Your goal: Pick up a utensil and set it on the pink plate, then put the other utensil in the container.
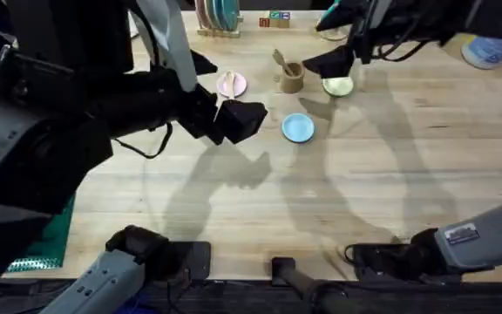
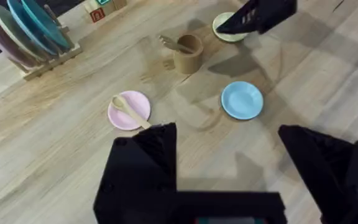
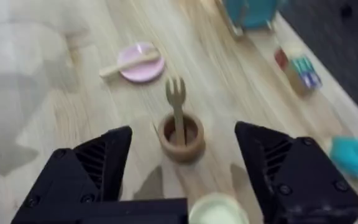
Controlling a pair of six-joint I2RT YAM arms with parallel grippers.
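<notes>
The pink plate point(image 1: 231, 85) point(image 2: 129, 111) point(image 3: 141, 62) lies at the back centre with the rounded wooden utensil point(image 2: 128, 109) point(image 3: 128, 65) resting across it. Just to its right stands the tan container point(image 1: 292, 78) point(image 2: 188, 54) point(image 3: 180, 138), and the wooden fork point(image 1: 279, 59) point(image 2: 169, 43) point(image 3: 177, 104) stands in it, prongs up. My left gripper point(image 1: 236, 119) point(image 2: 229, 155) hovers open above the table in front of the pink plate, holding nothing. My right gripper point(image 1: 331, 44) point(image 3: 185, 174) is open and empty above the container's right side.
A light blue plate point(image 1: 298, 127) point(image 2: 242, 99) lies in front of the container, and a yellow-green plate point(image 1: 338, 85) point(image 3: 219, 210) lies to its right. At the back edge are a dish rack point(image 1: 218, 17) point(image 2: 27, 34) and toy blocks point(image 1: 277, 17). A green mat point(image 1: 46, 244) lies lower left.
</notes>
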